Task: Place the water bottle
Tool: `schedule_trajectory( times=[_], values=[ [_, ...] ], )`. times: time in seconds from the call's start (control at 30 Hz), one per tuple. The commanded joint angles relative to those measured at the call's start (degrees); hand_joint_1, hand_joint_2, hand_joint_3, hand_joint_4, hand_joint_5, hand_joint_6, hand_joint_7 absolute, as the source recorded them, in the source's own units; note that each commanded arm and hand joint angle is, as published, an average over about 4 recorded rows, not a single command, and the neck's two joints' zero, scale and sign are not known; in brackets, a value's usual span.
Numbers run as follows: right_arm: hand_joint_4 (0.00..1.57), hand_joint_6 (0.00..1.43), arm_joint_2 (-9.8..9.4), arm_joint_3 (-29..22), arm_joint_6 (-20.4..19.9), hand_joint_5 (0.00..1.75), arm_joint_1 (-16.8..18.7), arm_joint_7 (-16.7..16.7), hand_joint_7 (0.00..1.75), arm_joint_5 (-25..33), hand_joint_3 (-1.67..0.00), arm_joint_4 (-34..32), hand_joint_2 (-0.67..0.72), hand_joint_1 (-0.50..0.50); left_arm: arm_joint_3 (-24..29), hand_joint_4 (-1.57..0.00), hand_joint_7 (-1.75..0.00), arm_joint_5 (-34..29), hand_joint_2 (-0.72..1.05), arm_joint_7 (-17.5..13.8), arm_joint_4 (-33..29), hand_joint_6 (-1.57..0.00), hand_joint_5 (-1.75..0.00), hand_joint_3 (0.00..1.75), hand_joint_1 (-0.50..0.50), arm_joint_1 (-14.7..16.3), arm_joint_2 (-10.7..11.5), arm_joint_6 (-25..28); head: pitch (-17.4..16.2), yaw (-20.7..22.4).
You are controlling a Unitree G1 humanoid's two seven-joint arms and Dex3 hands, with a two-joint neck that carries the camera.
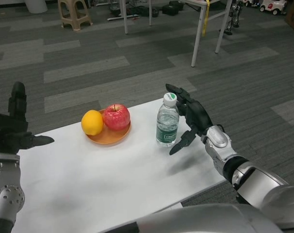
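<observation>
A clear water bottle (167, 121) with a white cap and green label stands upright on the white table (89, 179), just right of the fruit plate. My right hand (191, 118) hovers beside it on the right, fingers spread, a small gap showing between it and the bottle. My left hand (10, 125) is raised at the far left edge with its fingers apart and nothing in it.
An orange plate (108, 136) holds an orange (92, 122) and a red apple (116, 116). The table's far edge runs close behind the bottle. White table legs (198, 34) and a stool (74, 13) stand on the grey carpet beyond.
</observation>
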Motion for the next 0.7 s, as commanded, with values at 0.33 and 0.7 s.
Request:
schedule_trajectory(
  times=[0.33, 0.7],
  values=[
    [0.00, 0.00, -1.96, -9.90, 0.08, 0.00, 4.89, 0.56, 0.07, 0.30, -0.08, -6.18, 0.34, -0.50, 0.27, 0.00, 0.00, -0.14, -0.19, 0.13, -0.34, 0.00, -0.10, 0.09, -0.50, 0.12, 0.38, -0.03, -0.05, 0.17],
    [0.00, 0.00, -2.31, -18.89, 0.16, 0.00, 8.10, 0.32, 0.07, 0.30, -0.08, -15.95, 0.34, -0.50, 0.27, 0.00, 0.00, -0.06, -0.15, 0.22, -0.41, 0.00, -0.10, 0.04, -0.50, 0.10, 0.38, -0.03, 0.15, 0.49]
  ],
)
